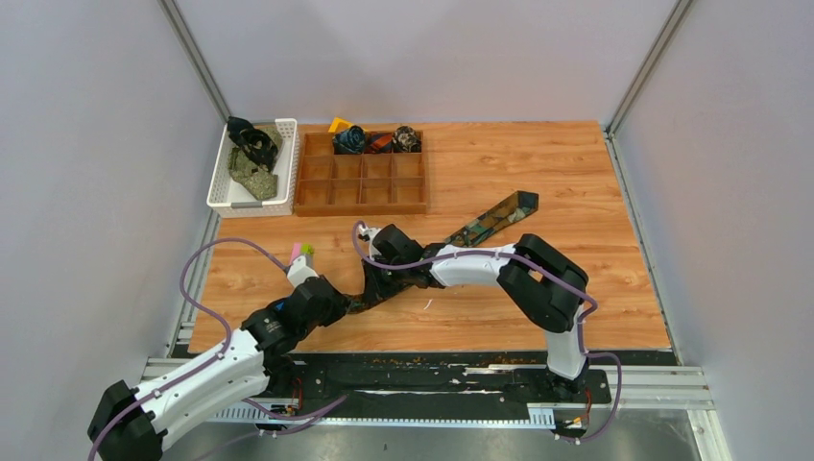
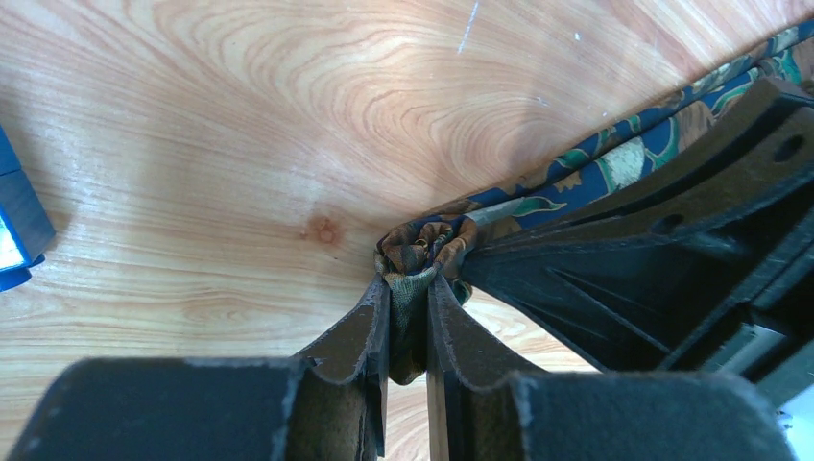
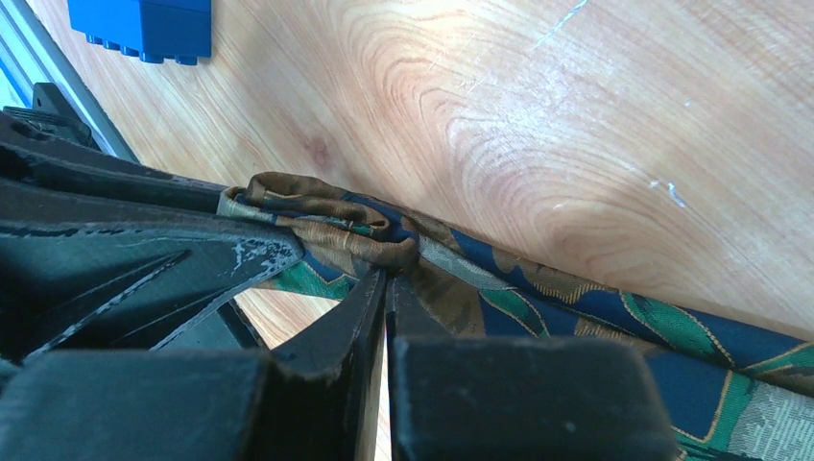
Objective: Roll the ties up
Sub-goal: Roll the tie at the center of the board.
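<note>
Your patterned tie (image 1: 494, 219) lies slantwise on the tabletop (image 1: 595, 288). Its wide pointed end is toward the far right, and its narrow end is at the middle, where both arms meet. Your left tool (image 2: 408, 288) is clamped on the bunched narrow end, with fabric pressed between its fingers. Your right tool (image 3: 386, 277) sits just beside it, fingers drawn together and pinching a fold of the same tie. At the far left, a white basket (image 1: 223, 182) holds loose ties (image 1: 251, 158). Beside it, the wooden tray (image 1: 363, 197) carries rolled ties (image 1: 350, 140) in its back row. A blue block (image 3: 144, 27) lies near the arms.
</note>
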Tool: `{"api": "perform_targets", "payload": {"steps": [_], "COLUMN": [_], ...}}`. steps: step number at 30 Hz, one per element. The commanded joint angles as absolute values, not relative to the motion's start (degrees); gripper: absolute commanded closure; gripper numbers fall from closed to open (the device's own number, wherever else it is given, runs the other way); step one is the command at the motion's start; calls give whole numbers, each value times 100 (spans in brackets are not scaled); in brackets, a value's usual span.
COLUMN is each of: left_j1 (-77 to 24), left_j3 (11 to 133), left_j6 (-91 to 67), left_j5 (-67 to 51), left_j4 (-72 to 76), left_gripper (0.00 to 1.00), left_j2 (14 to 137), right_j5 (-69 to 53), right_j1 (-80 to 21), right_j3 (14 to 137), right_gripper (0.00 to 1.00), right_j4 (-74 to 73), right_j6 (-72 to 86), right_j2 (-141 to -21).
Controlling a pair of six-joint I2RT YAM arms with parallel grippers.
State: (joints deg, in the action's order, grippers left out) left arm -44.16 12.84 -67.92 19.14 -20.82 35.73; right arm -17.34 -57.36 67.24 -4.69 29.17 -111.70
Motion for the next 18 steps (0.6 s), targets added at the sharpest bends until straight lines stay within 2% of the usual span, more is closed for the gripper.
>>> {"api": "perform_targets", "payload": {"steps": [1,18], "left_j1": [-4421,-4421], "left_j3": [1699,2345], "left_j6": [-6572,-6151], "left_j5": [1982,1858], "left_j4": [-2233,-2716], "left_gripper": [100,100], "left_j2": [3547,3727], "right_j5": [-1789,-2466], "right_j1": [-5819,-5994], "right_j3": [6868,7117], "right_gripper": [95,95], "right_j4": [-348,307], "right_j6": [2971,3361], "right_j2": [-11336,-11592]}}
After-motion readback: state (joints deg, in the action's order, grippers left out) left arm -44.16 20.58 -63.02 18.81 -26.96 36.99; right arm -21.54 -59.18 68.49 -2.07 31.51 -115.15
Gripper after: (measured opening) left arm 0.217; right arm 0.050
